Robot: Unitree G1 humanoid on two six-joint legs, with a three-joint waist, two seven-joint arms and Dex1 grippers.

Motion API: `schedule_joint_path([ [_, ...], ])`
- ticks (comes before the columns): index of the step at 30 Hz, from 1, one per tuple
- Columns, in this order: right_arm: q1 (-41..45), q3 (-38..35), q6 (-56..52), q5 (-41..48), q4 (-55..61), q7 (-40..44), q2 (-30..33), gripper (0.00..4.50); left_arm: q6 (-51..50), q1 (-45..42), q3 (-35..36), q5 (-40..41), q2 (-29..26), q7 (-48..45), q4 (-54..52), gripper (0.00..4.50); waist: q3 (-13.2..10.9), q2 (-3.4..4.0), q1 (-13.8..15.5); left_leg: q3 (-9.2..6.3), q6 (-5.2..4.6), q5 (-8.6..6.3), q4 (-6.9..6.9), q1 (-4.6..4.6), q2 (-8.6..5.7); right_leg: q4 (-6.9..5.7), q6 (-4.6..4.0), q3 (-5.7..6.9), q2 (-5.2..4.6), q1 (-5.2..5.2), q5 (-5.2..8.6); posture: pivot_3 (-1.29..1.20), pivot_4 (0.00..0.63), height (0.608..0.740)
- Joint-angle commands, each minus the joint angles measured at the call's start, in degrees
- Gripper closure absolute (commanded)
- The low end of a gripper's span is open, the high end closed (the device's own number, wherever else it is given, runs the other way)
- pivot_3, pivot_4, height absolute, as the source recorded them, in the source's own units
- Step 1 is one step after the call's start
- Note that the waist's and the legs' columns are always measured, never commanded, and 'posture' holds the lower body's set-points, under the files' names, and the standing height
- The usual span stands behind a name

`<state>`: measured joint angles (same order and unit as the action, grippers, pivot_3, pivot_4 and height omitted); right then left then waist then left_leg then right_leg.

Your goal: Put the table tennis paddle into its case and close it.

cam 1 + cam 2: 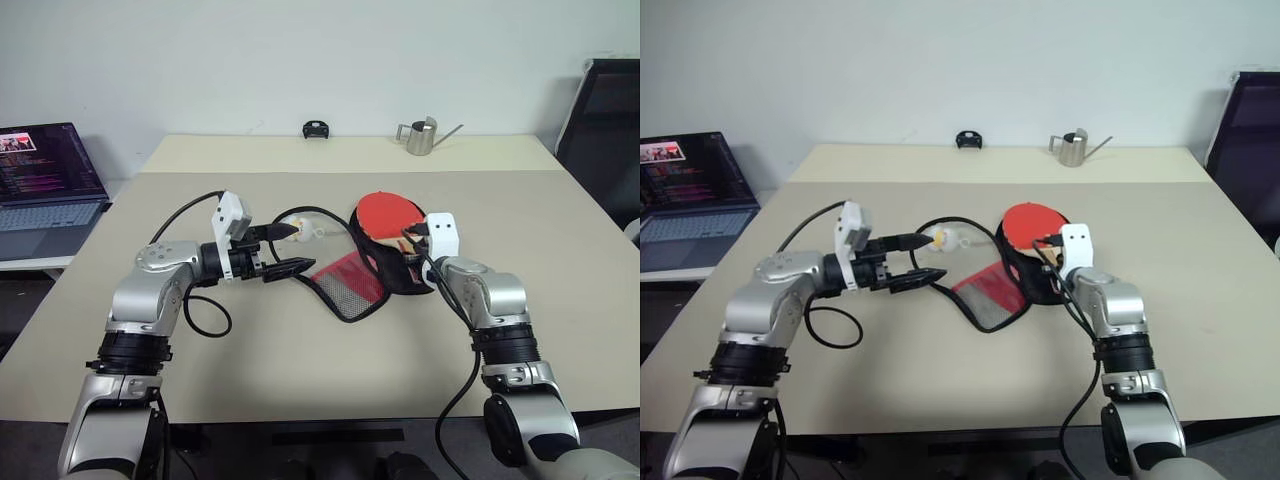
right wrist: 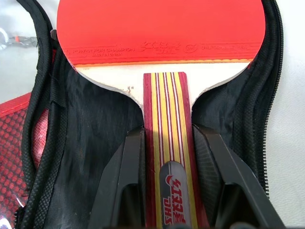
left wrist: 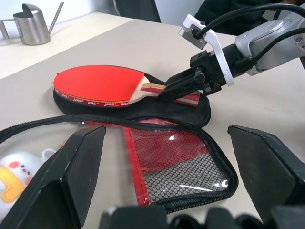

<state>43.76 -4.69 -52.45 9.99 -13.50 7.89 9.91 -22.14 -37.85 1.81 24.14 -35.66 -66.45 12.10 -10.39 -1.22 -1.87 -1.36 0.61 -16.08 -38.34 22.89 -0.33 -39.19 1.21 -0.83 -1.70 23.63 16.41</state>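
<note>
One paddle [image 3: 102,86] in right gripper's [image 3: 167,91] clenched jaws, one open case [image 3: 157,157], left gripper [image 1: 290,250] released

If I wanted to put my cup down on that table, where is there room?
The beige table lies bare right of the right gripper, and along the near edge. It is crowded mid-table: red wooden-handled paddle on the open black-and-red zip case, with the black cable and small white plush toy.

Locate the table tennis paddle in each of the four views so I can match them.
Left eye view: table tennis paddle right of centre, on the open case.
Right eye view: right of centre.
Left wrist view: upper middle, handle in right gripper.
Right wrist view: centre, handle between the fingers.
Shared landmark: the case's black zip edging.
</note>
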Motion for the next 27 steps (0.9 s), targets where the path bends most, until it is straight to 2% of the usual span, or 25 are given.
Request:
schedule_joint_path([
  [1, -0.2, 0.3, 0.5, -0.3, 3.3, -0.5, -0.2, 3.41, 0.6, -0.3, 1.3, 0.8, -0.1, 0.4, -2.1, 0.0, 0.0, 0.0, 0.0, 0.0, 0.0, 0.0, 0.0, 0.0, 0.0, 0.0, 0.0, 0.0, 0.0, 0.0, 0.0, 0.0, 0.15, 0.74],
  [20, -4.6, 2.0, -5.2, -0.3, 9.7, -2.2, -1.8, 3.41, 0.8, -0.4, 1.0, 0.7, 0.2, 0.3, -1.8, 0.0, 0.0, 0.0, 0.0, 0.0, -0.01, 0.0, -0.02, -0.01, 0.0, -0.04, 0.0, 0.0, 0.0, 0.0, 0.0, 0.0, 0.15, 0.74],
  [22, -4.6, 1.3, -4.8, -0.3, 9.6, -2.8, -2.1, 2.69, 0.7, -0.3, 1.0, 0.7, 0.2, 0.4, -1.9, 0.0, 0.0, 0.0, 0.0, 0.0, -0.01, 0.0, -0.01, -0.01, 0.0, -0.04, 0.0, 0.0, 0.0, 0.0, 0.0, 0.0, 0.15, 0.74],
  [24, -4.5, 1.3, -4.6, -0.5, 9.7, -2.9, -1.9, 2.21, 0.8, -0.2, 1.1, 0.7, 0.1, 0.4, -1.9, 0.0, 0.0, 0.0, 0.0, 0.0, -0.01, 0.0, -0.01, -0.01, 0.0, -0.05, 0.0, 0.0, 0.0, 0.0, 0.0, 0.0, 0.15, 0.74],
  [27, -4.6, 0.9, -4.3, -0.3, 11.0, -3.0, -2.0, 1.06, 0.8, 0.0, 1.2, 0.8, 0.0, 0.5, -2.0, 0.0, 0.0, 0.0, 0.0, 0.0, -0.01, 0.0, -0.06, -0.01, 0.0, -0.09, 0.0, -0.01, 0.0, 0.0, 0.0, 0.0, 0.15, 0.74],
])
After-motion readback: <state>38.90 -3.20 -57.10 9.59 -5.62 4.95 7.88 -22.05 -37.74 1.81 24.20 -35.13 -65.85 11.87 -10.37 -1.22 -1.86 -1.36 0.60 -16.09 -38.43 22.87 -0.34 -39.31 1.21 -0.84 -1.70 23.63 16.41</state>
